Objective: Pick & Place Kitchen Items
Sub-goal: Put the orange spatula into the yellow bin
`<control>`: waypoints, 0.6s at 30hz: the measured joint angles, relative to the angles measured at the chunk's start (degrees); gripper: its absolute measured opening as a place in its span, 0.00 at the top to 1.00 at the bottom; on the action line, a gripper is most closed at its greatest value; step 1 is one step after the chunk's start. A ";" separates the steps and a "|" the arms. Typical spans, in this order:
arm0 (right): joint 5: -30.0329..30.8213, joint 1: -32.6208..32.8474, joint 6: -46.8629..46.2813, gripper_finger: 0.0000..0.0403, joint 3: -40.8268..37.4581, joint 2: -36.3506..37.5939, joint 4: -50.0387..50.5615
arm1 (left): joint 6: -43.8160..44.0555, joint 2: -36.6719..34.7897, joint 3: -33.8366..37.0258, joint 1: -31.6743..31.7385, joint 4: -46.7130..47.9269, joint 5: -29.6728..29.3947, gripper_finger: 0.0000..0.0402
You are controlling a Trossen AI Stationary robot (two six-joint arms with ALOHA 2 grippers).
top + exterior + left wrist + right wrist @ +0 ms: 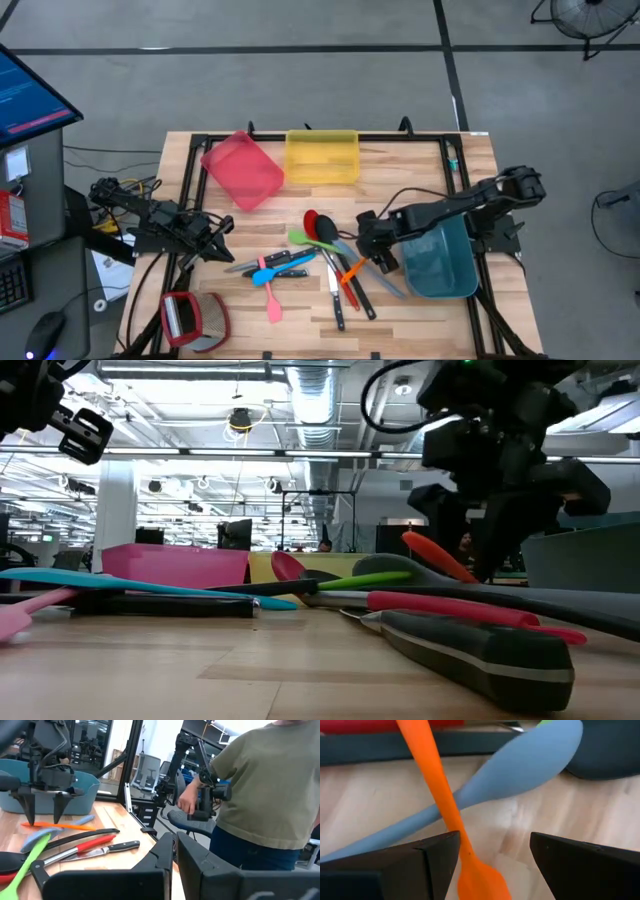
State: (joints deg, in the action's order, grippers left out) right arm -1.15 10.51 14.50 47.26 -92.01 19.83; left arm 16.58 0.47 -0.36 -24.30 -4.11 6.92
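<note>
Teal bin point(442, 262): you see it at the table's right side, right of the utensil pile; the right arm crosses above it. What lies inside you cannot tell.
Yellow bin point(322, 157): it stands at the far edge, straight beyond the pile, and looks bare inside.
Pink bin point(242, 169): it is tipped at an angle just left of the yellow bin, nothing visible in it.
Utensil pile point(310, 262): your task items lie mid-table, left of the teal bin, crossing one another.
Orange spatula point(445, 805): it lies over the grey spoon point(520, 765) at the pile's right edge, nearest the teal bin.
Right gripper point(372, 243): you have it poised over the pile's right edge, fingers spread wide with the orange spatula's handle between the tips, not clamped.
Other items: a red spoon point(320, 224), a green spatula point(308, 241), a blue spatula point(285, 267), a pink spatula point(272, 303) and a black-handled knife point(336, 296) fan out leftward from the orange spatula.
Left gripper point(218, 240): it waits left of the pile, fingers pressed together, holding nothing.
In the way: the grey spoon under the orange spatula and a dark spoon point(605, 750) close beside it crowd your grasp.
Beyond the table: a person point(265, 795) stands past the edge by the teal bin.
Open room: bare wood point(420, 325) lies in front of the pile toward the near edge.
</note>
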 joint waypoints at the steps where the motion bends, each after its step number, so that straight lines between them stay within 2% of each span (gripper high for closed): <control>1: -0.82 -0.03 -0.02 0.41 0.46 -1.13 -0.13 | 0.01 0.00 0.00 0.00 -0.03 0.00 0.98; 8: -2.47 -0.23 -0.87 0.41 3.83 -5.44 3.27 | 0.01 0.01 0.00 0.00 -0.16 0.02 0.98; 18: -1.76 -1.60 -0.39 0.41 5.72 -1.93 5.99 | 0.00 0.00 0.02 0.00 -0.29 0.00 0.98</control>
State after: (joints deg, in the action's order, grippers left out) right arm -2.91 8.91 14.11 52.99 -93.94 25.83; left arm 16.58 0.47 -0.34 -24.30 -4.40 6.92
